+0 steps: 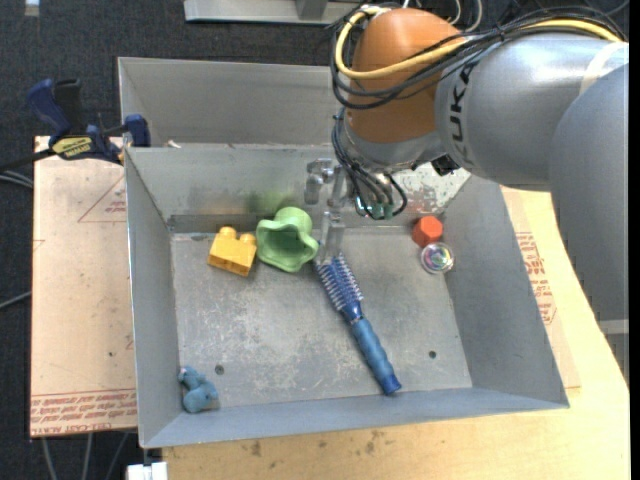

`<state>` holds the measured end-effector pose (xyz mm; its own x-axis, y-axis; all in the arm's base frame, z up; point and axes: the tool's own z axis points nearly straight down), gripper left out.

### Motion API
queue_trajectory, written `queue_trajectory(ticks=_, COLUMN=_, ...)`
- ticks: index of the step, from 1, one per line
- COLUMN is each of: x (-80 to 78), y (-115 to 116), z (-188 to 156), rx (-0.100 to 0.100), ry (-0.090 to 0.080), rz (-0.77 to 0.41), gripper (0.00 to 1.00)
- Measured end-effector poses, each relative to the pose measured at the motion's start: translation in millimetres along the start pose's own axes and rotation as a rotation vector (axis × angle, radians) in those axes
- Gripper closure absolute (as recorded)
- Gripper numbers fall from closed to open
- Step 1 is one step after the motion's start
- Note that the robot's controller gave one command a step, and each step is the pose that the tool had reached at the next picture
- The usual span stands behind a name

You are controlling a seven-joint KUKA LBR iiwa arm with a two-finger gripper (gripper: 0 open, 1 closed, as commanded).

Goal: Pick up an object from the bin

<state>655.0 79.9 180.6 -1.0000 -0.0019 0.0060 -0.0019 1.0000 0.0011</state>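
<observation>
Pincer point(330, 236) metal, between floppy green cup point(287, 239) and bristly blue brush point(352, 313); its spread, cannot tell.

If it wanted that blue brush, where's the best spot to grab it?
Probably the smooth handle, from straight above, squeezing across its narrow width. The blue brush lies flat and slanted with bare floor on both sides there, while its bristly head sits close to the green cup.

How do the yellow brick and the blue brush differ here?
The yellow brick is short and blocky; the blue brush is long and thin. The brick sits left of the green cup; the brush stretches diagonally across the middle. Both lie on the bin floor.
</observation>
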Motion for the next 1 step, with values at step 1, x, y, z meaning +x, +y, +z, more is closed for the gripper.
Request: queue_trajectory(ticks=1, x=4.1, y=29.3, z=113.4, rx=0.0, ry=0.002, rz=0.257, gripper=0.0)
